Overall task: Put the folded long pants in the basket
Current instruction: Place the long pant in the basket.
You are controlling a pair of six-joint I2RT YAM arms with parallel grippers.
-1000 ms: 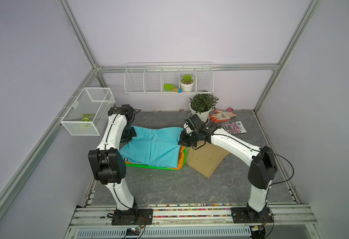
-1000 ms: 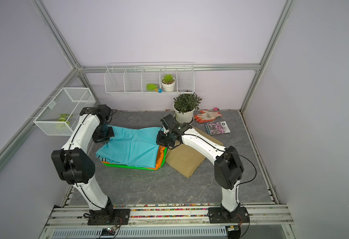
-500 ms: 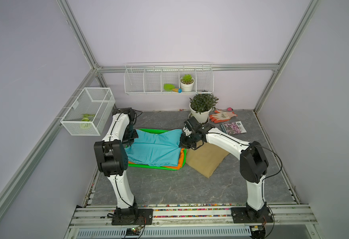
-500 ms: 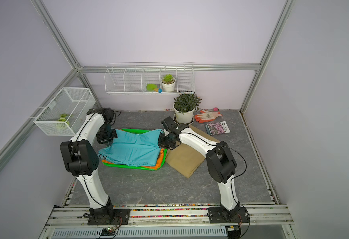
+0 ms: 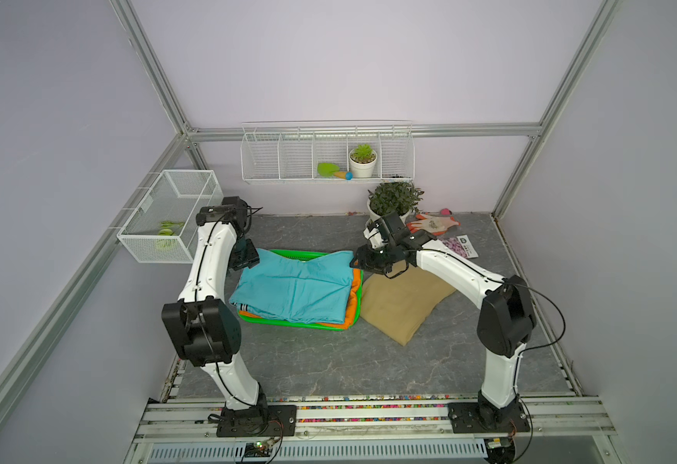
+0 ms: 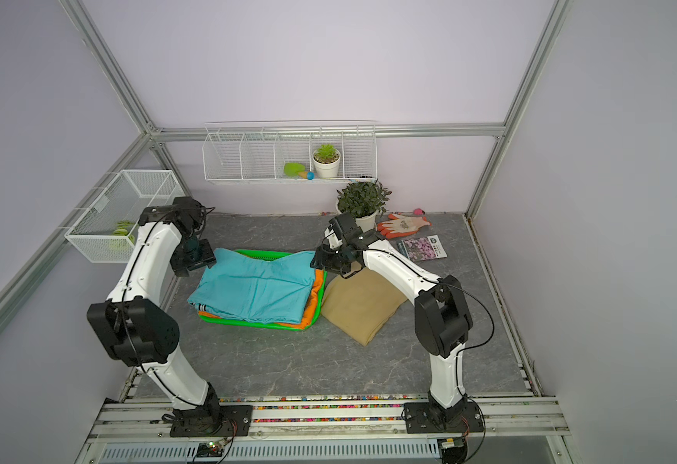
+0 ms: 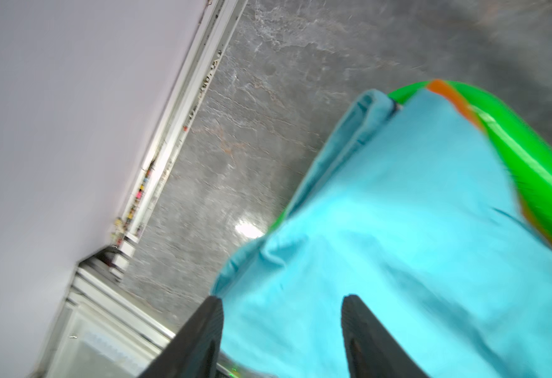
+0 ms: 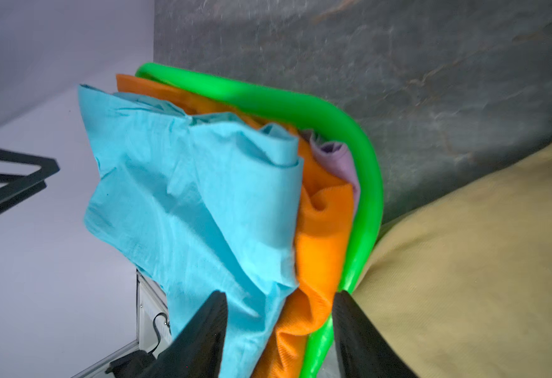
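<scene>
From where I stand, the teal folded cloth trousers [image 5: 296,287] lie on top of the orange folded cloth trousers [image 5: 355,295] in the shallow bright green plastic basket [image 5: 288,254]. The left hand [image 7: 283,299] and right hand [image 8: 280,294] are both spread, pinching nothing. I'd lift them straight up so no fold snags. Next I'd fetch the tan folded cloth trousers [image 5: 401,305], which lie on the grey desk [image 5: 329,361] against the basket's rim.

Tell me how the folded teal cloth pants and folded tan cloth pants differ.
The teal pants lie topmost in the bright green plastic basket; the tan pants lie outside it, on the grey tabletop. Teal is creased; tan lies smoother. Both are folded cloth.
</scene>
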